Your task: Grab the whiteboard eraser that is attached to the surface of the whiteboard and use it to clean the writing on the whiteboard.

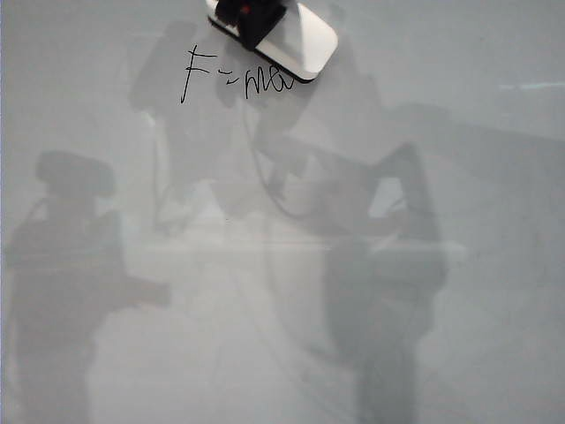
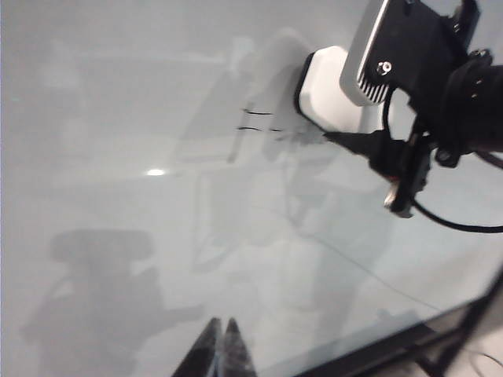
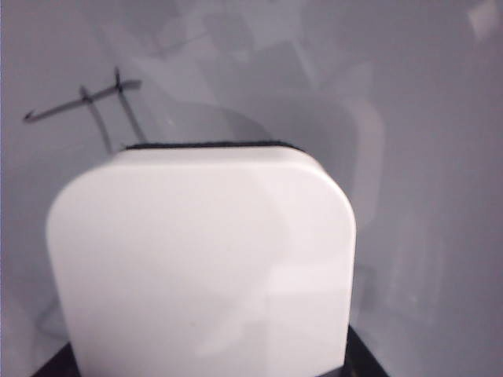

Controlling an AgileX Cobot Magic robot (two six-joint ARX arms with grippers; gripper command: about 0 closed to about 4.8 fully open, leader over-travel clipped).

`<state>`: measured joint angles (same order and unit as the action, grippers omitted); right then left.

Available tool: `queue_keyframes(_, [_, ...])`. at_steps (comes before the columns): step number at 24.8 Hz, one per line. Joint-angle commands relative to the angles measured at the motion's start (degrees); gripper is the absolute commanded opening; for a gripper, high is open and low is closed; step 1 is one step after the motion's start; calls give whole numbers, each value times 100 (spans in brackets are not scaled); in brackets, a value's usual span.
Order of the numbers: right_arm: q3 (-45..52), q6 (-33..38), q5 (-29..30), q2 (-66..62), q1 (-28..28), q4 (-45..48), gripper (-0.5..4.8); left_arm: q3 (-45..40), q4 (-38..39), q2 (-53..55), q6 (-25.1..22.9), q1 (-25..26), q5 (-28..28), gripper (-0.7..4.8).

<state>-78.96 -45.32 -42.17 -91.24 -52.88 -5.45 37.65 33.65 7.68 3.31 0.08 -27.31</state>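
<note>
The whiteboard (image 1: 371, 291) fills the exterior view. Near its top edge is the black writing (image 1: 234, 78), an F, an equals sign and "ma". The white whiteboard eraser (image 1: 305, 40) lies tilted just above it, its black lower edge over the end of "ma". My right gripper (image 1: 252, 18) is shut on the eraser. In the right wrist view the eraser (image 3: 204, 259) fills most of the frame, dark fingers (image 3: 365, 361) flank it, and marker strokes (image 3: 86, 102) lie beyond its felt edge. My left gripper (image 2: 220, 330) is shut, empty, hovering over bare board far from the eraser (image 2: 326, 86).
Grey reflections of both arms spread across the glossy board (image 1: 71, 265). The board's dark frame edge (image 2: 409, 345) runs close to the left gripper. A small glare spot (image 2: 156, 171) shines on the surface. The right arm's black wrist and cable (image 2: 440, 102) hang over the board.
</note>
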Motion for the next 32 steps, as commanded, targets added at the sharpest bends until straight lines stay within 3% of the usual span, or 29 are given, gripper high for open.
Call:
queue_keyframes(1, [-387, -345, 57, -160, -11, 271, 207, 20, -98, 2, -129, -7, 273, -6])
queue_keyframes(10, [-496, -424, 901, -940, 90, 485, 206, 20, -208, 0, -138, -7, 269, -5])
queue_keyframes(15, [-496, -426, 903, -1473, 72, 551, 206, 20, -210, 0, -138, -7, 269, -5])
queue_keyframes(17, [-498, -457, 658, -1532, 61, 509, 206, 20, -212, 0, -138, -7, 269, -5])
queue_keyframes(20, [-758, -1056, -551, -1449, -9, 485, 207, 20, -273, 0, -138, -7, 267, -5])
queue_keyframes(24, [-1705, -1217, -1084, -1379, -11, -678, 211, 20, -299, 0, -138, -7, 269, -5])
queue_keyframes(29, [-2138, -1141, -992, -1390, -146, -1307, 211, 17, -299, 0, -138, -7, 271, -5])
queue_keyframes(32, [-2138, -717, -793, -1703, -205, -1609, 211, 17, -304, 0, -140, -7, 271, -5])
